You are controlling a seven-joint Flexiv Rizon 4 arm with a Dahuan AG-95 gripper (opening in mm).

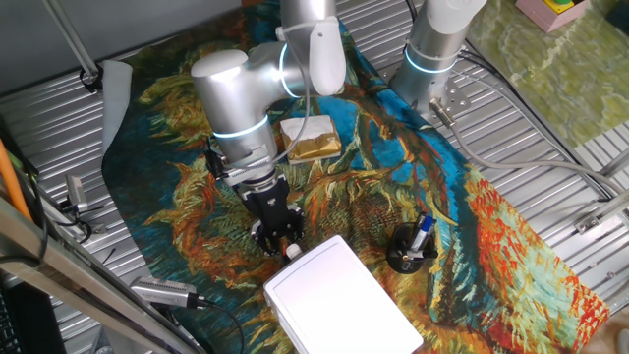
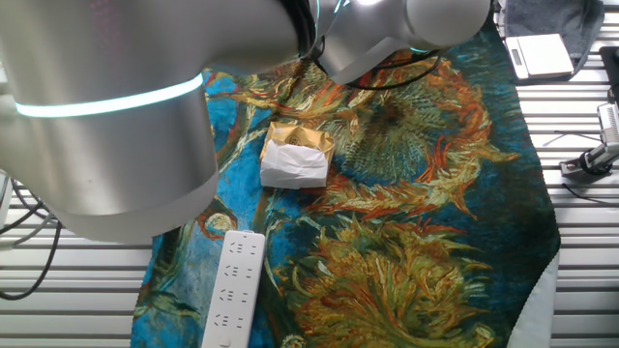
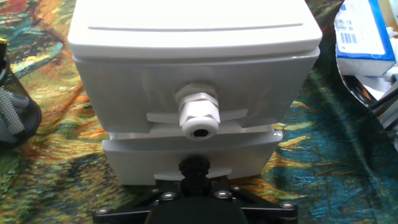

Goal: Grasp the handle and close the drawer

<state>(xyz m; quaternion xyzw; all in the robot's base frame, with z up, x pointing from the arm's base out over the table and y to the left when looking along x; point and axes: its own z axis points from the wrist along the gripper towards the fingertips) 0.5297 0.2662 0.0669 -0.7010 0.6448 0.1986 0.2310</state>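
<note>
The tool (image 1: 278,234) is sitting right at the white box's (image 1: 339,300) front; whether it is gripping, I cannot tell; the handle (image 3: 198,116) is facing the hand camera on the drawer (image 3: 196,87), seemingly nearly flush; keeping any push straight is mattering most.

A gold-and-white packet lay beyond the tool on the patterned cloth (image 1: 393,187); a black mesh cup (image 1: 411,248) stood beside it.
</note>
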